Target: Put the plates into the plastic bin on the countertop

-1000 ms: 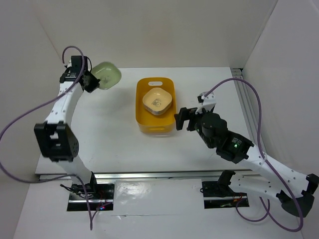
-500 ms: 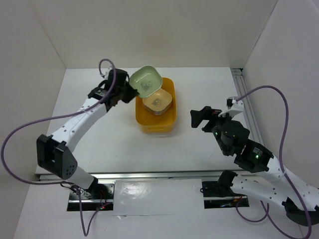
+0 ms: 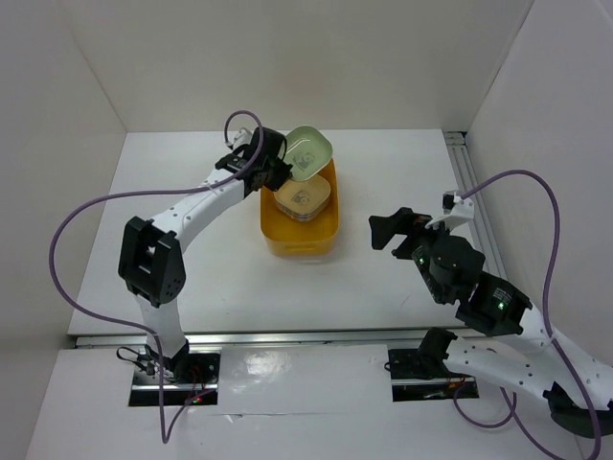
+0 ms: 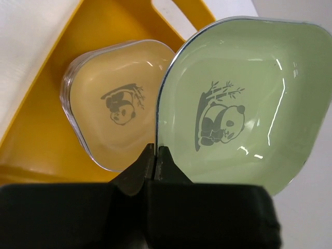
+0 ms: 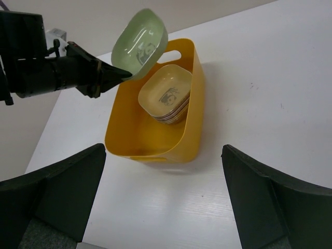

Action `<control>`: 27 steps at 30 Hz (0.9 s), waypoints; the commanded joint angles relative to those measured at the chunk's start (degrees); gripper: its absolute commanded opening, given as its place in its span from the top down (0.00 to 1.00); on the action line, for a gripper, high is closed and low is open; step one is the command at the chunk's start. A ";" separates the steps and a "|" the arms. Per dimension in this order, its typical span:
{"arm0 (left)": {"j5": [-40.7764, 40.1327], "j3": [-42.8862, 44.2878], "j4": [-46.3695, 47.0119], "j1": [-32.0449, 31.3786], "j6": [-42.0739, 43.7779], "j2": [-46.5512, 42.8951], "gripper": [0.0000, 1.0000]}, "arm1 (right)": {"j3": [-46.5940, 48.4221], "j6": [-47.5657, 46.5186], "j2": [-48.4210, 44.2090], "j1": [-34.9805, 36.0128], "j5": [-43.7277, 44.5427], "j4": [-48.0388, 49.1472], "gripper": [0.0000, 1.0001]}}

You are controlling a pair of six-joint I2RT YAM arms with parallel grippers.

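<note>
Left arm [image 3: 192, 206] stretched from its base at the near left, first link rising steeply, forearm slanting long and to the right toward the middle of the far side. At its tip the left gripper [image 3: 280, 169], jaws pinched tight on the near edge of a green plate [image 3: 309, 151] — raised and tilted, hollow side toward the wrist. Right arm [image 3: 479, 297] folded low on the right side, elbow bent, wrist turned in toward the centre. Right gripper [image 3: 393, 224] spread as wide as it goes — nothing between the fingers [image 5: 57, 192], nothing touched.
</note>
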 commanded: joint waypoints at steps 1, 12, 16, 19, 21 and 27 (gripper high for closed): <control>-1.78 2.88 -0.40 -0.18 -2.09 1.59 1.00 | -0.48 0.84 -1.20 -0.28 -0.22 -1.13 0.00; 2.00 1.13 0.31 0.96 -2.70 4.06 0.49 | -1.53 -0.39 -1.73 -0.28 -2.15 0.10 0.00; 2.70 -1.41 0.31 0.96 -2.70 0.83 0.25 | -2.06 -0.39 -1.73 -0.28 -2.15 0.10 0.00; 2.70 -3.61 0.31 0.96 -2.45 -3.31 0.19 | -1.54 -0.39 -1.73 -0.28 -2.68 0.10 0.00; 2.09 -4.93 -0.82 0.44 -0.60 -8.40 0.15 | -1.01 -0.39 -1.12 -0.28 -2.68 -0.51 0.00; -1.86 -15.03 -4.09 -2.02 14.48 -29.63 0.03 | 4.00 -0.92 2.65 -0.28 -0.13 -9.37 0.00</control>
